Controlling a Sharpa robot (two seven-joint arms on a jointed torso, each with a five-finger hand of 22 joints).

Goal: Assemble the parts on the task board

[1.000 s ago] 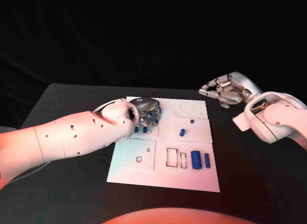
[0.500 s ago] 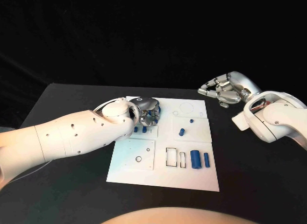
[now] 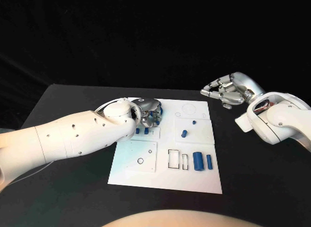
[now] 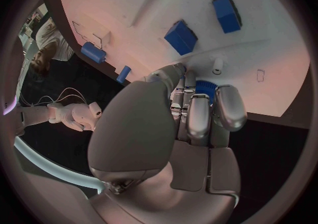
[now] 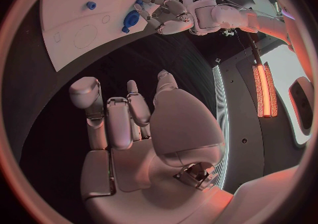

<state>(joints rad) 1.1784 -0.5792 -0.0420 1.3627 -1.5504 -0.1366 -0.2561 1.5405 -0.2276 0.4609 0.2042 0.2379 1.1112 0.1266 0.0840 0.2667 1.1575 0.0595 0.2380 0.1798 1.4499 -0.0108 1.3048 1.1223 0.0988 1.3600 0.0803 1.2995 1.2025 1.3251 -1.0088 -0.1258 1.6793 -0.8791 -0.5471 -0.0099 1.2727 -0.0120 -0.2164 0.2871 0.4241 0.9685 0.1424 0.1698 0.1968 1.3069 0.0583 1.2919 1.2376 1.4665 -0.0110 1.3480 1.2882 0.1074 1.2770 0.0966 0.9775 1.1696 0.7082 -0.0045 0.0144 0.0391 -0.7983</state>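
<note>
The white task board [image 3: 165,176] lies in the middle of the black table. My left hand [image 3: 147,111] is down at the board's far left corner, and its fingertips [image 4: 199,118] curl round a blue round toothed part [image 4: 207,88], seen also as the blue round part [image 5: 130,19] beside the left hand [image 5: 167,14]. Two small blue blocks [image 4: 180,37] lie on the board just past the fingers. My right hand [image 3: 226,91] hangs above the table off the board's far right corner, its fingers [image 5: 113,121] loosely apart and holding nothing.
More blue parts lie on the board: a small peg [image 3: 184,134] and a smaller one [image 3: 194,123] at centre right, and two upright-lying cylinders [image 3: 198,161] by the rectangular slots [image 3: 173,159] near the front. Black table [image 3: 73,189] surrounds the board.
The left hand has stayed still over the blue round part. The right hand has stayed where it was.
</note>
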